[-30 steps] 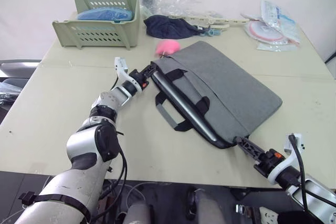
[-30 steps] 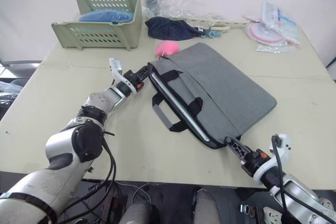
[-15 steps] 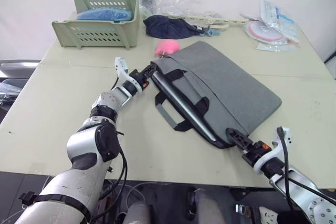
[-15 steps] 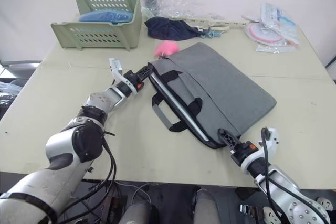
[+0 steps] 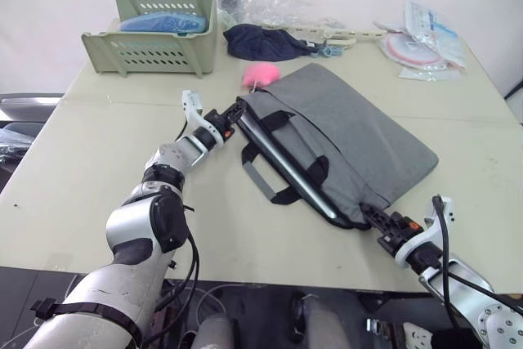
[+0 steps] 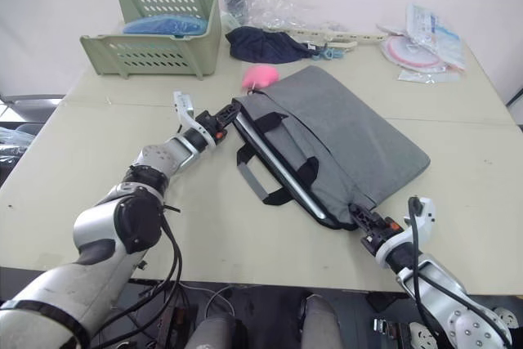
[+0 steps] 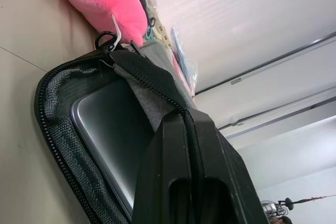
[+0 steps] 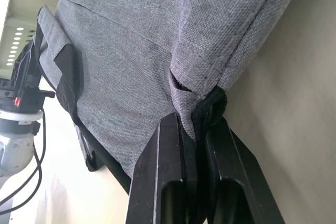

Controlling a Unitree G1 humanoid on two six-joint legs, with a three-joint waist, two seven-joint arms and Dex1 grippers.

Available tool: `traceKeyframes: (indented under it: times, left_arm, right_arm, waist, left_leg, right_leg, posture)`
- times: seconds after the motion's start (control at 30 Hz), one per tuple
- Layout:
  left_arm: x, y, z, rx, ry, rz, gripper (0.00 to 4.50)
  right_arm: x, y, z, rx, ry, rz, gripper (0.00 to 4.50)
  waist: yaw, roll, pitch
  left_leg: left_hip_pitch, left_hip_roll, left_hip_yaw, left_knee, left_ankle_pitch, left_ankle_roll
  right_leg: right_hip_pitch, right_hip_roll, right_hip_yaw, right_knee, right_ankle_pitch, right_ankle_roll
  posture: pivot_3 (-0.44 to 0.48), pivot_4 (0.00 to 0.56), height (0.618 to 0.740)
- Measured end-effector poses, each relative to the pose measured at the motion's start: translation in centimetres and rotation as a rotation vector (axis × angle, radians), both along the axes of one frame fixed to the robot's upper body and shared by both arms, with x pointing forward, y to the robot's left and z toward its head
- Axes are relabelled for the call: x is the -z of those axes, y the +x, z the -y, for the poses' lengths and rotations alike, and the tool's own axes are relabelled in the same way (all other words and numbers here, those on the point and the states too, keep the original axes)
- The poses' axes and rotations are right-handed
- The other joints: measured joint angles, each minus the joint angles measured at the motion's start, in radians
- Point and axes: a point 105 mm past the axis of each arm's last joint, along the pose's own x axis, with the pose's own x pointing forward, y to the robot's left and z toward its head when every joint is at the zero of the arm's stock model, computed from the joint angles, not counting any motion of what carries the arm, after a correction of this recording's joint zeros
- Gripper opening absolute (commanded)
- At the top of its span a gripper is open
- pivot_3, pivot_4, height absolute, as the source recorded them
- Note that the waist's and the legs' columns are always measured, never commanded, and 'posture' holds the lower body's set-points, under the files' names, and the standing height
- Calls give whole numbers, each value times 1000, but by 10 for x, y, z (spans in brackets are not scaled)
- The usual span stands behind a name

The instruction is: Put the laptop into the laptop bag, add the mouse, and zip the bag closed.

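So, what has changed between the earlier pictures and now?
The right gripper moved forward to the laptop bag and closed on its near corner, which now looks slightly lifted. The left gripper stayed clamped on the bag's far corner. The laptop stayed inside the open bag; the pink fluffy thing did not move.

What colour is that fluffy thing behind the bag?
Bright pink; the fluffy thing shows best in the left wrist view.

Laptop (image 7: pixel 107 145) mostly inside bag (image 5: pixel 343 136)
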Motion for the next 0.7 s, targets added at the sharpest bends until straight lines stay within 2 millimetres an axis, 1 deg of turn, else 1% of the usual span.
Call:
traceKeyframes:
  times: [0.3,0.43,0.53,0.7]
  left_arm:
    - [3,-1,-1,10,8,-13,0]
    - [18,-7,-9,25,21,-49,0]
    - [19,-11,-11,49,32,-44,0]
    - [22,-15,-15,73,53,-38,0]
  right_arm:
    - [-3,1,3,-78,-112,9,17]
    - [-7,6,11,-143,-216,20,17]
    - [-10,11,20,-180,-277,30,17]
    - [-14,19,26,-210,-321,49,17]
  waist:
    - [0,0,0]
    - [0,0,0]
    - [2,0,0]
    - [0,0,0]
  left_leg:
    - [0,0,0,0,0,0]
    - [0,0,0,0,0,0]
    - [0,0,0,0,0,0]
    - [0,0,0,0,0,0]
  right_leg:
    - [0,0,0,0,0,0]
    - [0,0,0,0,0,0]
    - [0,0,0,0,0,0]
    - [0,0,0,0,0,0]
  posture:
    - [0,150,740]
    - [0,150,740]
    - [0,150,740]
    - [0,150,740]
